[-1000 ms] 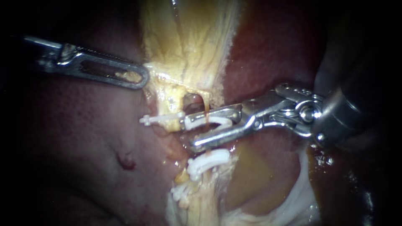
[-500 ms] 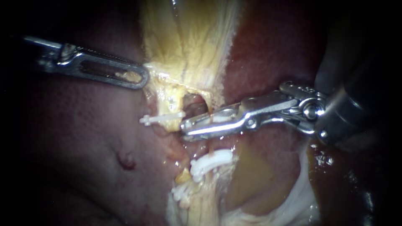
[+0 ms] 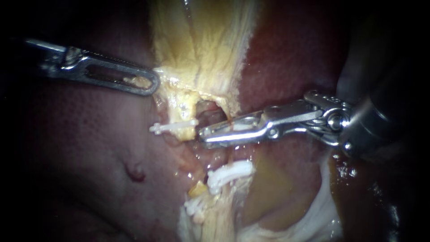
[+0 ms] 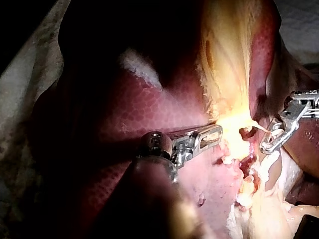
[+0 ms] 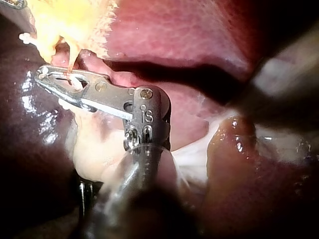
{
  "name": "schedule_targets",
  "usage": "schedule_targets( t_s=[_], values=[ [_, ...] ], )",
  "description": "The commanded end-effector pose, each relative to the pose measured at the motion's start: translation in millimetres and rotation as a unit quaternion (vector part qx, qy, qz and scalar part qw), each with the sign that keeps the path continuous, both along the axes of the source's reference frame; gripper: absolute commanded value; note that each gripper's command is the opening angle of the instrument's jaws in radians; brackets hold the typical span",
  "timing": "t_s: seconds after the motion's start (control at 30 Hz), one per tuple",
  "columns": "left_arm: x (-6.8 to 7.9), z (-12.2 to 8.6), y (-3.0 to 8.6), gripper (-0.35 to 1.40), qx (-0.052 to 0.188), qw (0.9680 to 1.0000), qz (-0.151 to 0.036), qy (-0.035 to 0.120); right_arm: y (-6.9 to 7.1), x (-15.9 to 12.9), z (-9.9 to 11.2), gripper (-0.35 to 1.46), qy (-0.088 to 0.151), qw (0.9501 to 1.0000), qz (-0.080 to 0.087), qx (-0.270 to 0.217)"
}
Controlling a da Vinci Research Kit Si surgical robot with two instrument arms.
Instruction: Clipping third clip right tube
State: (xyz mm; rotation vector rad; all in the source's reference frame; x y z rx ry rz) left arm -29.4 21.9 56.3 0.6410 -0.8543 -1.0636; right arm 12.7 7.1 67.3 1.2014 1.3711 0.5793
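My right instrument point(image 3: 205, 134) comes in from the right, its jaws shut on a white clip point(image 3: 239, 127) across the thin right tube point(image 5: 70, 62) just below a hole in the yellow tissue. In the right wrist view the tube runs down into the shut jaws point(image 5: 42, 75). A second white clip point(image 3: 172, 127) sits just left of the jaw tips, and another clip point(image 3: 228, 172) lies lower on the same stalk. My left instrument point(image 3: 150, 83) reaches in from the left, jaws shut on the edge of the yellow gallbladder point(image 3: 201, 40) tissue, as also seen in the left wrist view point(image 4: 217, 133).
Dark red liver point(image 3: 89, 157) surrounds the stalk on both sides, with a small red spot point(image 3: 135, 174) at lower left. More white clip material point(image 3: 193, 207) and pale tissue point(image 3: 309, 219) lie below. The right instrument's wide shaft point(image 3: 376, 121) fills the right side.
The right instrument's jaws have gone from open around the white clip to shut on it, flattening it over the tube. The left instrument has held still.
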Motion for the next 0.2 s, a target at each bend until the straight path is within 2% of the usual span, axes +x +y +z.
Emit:
schedule_targets(
  t_s=[0.03, 0.2],
  values=[
    [0.0, 0.0, 0.0, -0.35, 0.000, 1.0000, 0.000, 0.000, 0.0, 0.0, 0.0, -0.35, 0.000, 1.0000, 0.000, 0.000],
    [0.0, 0.0, 0.0, -0.35, 0.000, 1.0000, 0.000, 0.000, 0.1, 0.0, 0.1, -0.35, -0.001, 1.0000, 0.000, 0.000]
  ],
)
